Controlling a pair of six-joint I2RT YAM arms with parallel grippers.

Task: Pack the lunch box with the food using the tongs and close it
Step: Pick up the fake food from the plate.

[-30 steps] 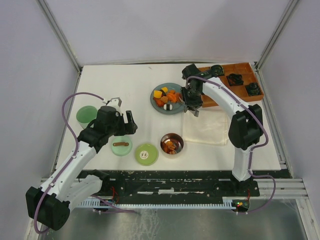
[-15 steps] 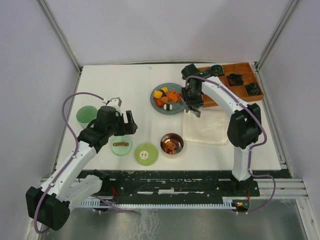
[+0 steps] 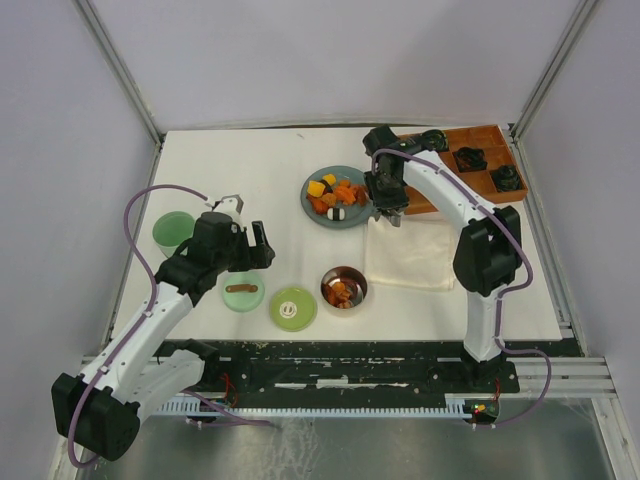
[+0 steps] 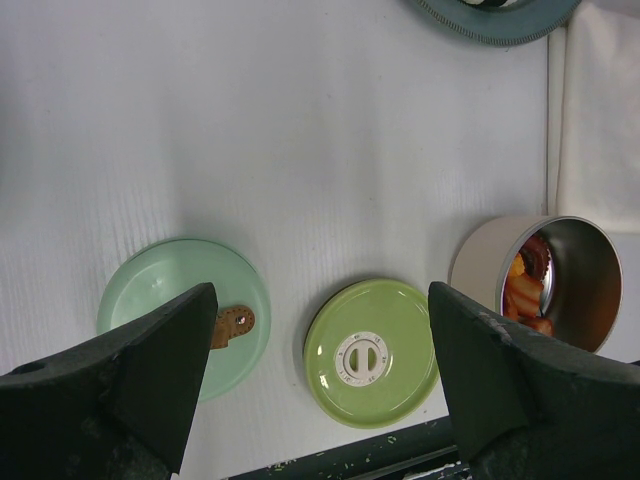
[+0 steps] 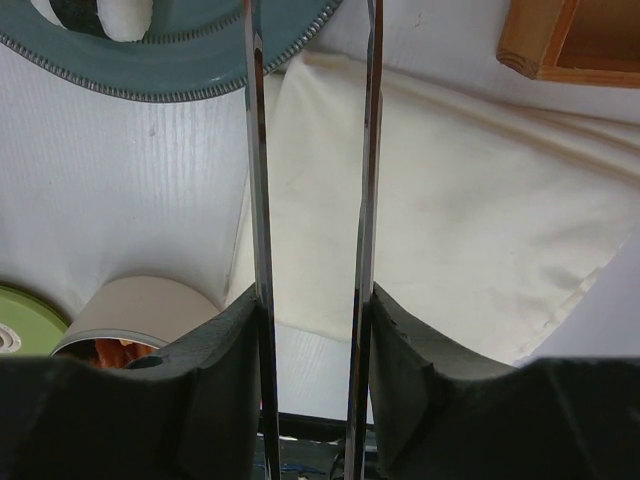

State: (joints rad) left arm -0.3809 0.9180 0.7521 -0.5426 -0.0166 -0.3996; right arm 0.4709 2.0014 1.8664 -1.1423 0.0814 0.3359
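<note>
At the grey-blue plate's (image 5: 150,72) three-o'clock rim, your right gripper (image 3: 388,211) is clamping the tongs (image 5: 258,180), blades seemingly pointing at the food (image 3: 335,195) lying toward nine o'clock. Your left gripper (image 3: 257,245) is hanging wide open, farther off.

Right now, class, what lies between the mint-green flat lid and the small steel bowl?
The lime-green round lid, apart from both the mint-green flat lid and the steel bowl; the top and left wrist views show it.
</note>
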